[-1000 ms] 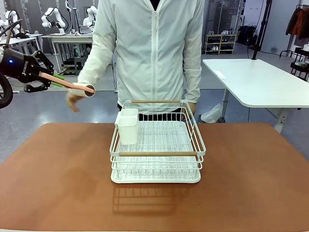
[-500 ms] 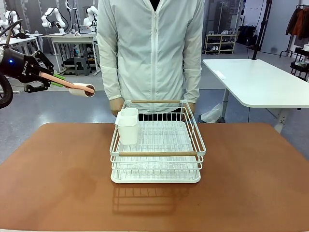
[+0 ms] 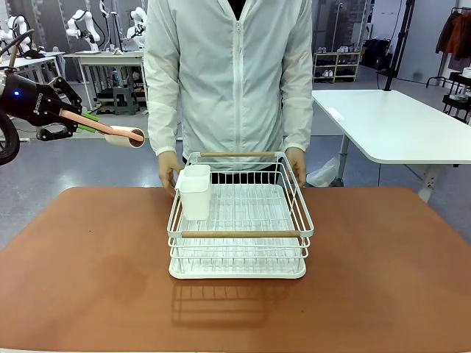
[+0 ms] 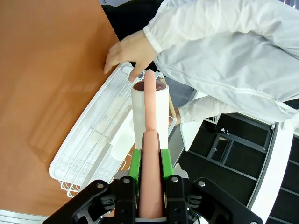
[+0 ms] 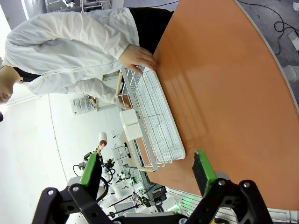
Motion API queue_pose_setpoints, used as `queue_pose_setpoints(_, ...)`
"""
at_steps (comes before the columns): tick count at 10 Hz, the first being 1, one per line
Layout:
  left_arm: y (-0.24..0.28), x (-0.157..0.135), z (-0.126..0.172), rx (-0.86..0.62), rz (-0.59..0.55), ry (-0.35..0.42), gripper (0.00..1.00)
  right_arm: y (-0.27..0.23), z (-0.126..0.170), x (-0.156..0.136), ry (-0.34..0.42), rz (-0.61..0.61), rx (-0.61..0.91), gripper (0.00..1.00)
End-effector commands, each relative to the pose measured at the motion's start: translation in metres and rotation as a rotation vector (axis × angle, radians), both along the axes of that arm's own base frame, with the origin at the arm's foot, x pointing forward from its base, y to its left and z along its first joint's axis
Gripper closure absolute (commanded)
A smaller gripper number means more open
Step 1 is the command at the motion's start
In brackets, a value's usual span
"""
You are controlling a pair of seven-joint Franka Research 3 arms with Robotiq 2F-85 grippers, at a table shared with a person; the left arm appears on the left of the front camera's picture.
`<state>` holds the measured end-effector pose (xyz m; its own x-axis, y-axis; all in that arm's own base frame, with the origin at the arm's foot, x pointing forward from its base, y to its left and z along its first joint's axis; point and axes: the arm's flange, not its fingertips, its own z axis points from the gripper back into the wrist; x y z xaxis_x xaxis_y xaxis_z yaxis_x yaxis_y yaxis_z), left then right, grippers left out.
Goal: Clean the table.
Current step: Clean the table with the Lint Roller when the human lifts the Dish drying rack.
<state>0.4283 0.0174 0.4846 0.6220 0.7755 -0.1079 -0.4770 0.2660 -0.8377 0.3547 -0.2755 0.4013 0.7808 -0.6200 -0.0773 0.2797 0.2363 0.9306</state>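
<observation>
The reddish-brown table (image 3: 88,257) spreads across the front view. High over its far left corner, my left gripper (image 3: 82,122) is shut on the pink handle of a lint roller (image 3: 125,136), whose white roll points toward the person. In the left wrist view the lint roller (image 4: 149,105) runs straight out from between the green pads (image 4: 135,161) of my left gripper (image 4: 150,156), above the table (image 4: 46,70). My right gripper (image 5: 147,163) stands open with nothing between its fingers, far above the table (image 5: 224,70).
A white wire rack (image 3: 239,220) with wooden handles and a white cup (image 3: 195,193) sits mid-table. The person's hands (image 3: 168,168) rest at its far corners. A white-topped table (image 3: 390,121) stands at the back right.
The person's hand on the left has dropped away from the roller's tip and come down to the rack's far left corner. My left arm has held still.
</observation>
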Motion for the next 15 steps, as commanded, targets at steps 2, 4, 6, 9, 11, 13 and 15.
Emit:
queue_pose_setpoints(2,-0.0009,0.0000,0.0009,0.004,-0.001,0.000,1.00,0.0024,0.0054,-0.0013,0.005,-0.004,0.018,0.00)
queue_pose_setpoints(4,-0.0009,0.0000,0.0009,0.004,-0.001,0.000,1.00,0.0024,0.0054,-0.0013,0.005,-0.004,0.018,0.00)
queue_pose_setpoints(6,-0.0009,0.0000,0.0009,0.004,-0.001,0.000,1.00,0.0024,0.0054,-0.0013,0.005,-0.004,0.018,0.00)
queue_pose_setpoints(9,-0.0009,0.0000,0.0009,0.004,-0.001,0.000,1.00,0.0024,0.0054,-0.0013,0.005,-0.004,0.018,0.00)
queue_pose_setpoints(11,-0.0009,0.0000,0.0009,0.004,-0.001,0.000,1.00,0.0024,0.0054,-0.0013,0.005,-0.004,0.018,0.00)
queue_pose_setpoints(13,-0.0009,0.0000,0.0009,0.004,-0.001,0.000,1.00,0.0024,0.0054,-0.0013,0.005,-0.004,0.018,0.00)
queue_pose_setpoints(15,-0.0009,0.0000,0.0009,0.004,-0.001,0.000,1.00,0.0024,0.0054,-0.0013,0.005,-0.004,0.018,0.00)
